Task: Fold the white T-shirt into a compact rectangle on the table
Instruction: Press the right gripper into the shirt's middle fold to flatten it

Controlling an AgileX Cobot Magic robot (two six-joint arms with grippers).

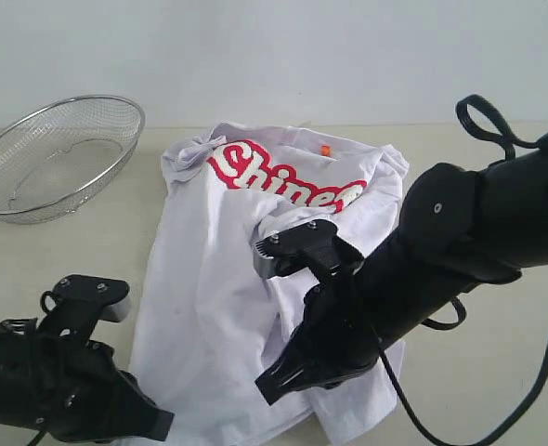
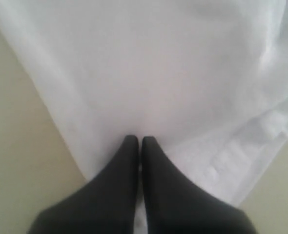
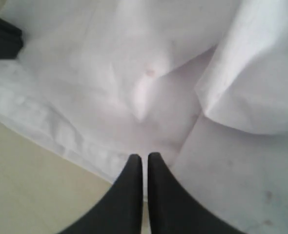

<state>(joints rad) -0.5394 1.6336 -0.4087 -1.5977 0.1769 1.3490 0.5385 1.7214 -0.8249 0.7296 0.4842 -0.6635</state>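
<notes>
Left gripper [image 2: 139, 141]: clenched on white T-shirt [image 1: 209, 279], near hem.
Right gripper [image 3: 145, 157]: likewise clenched on hem.
Handling: lift both evenly, carry hem far.

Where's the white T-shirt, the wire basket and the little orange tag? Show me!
white T-shirt [image 1: 218, 297], exterior view, plain front cloth.
wire basket [image 1: 107, 139], exterior view, mesh side wall.
orange tag [image 1: 325, 149], exterior view, the tag's middle.

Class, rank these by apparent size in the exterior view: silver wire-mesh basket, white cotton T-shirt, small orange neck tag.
1. white cotton T-shirt
2. silver wire-mesh basket
3. small orange neck tag
</notes>
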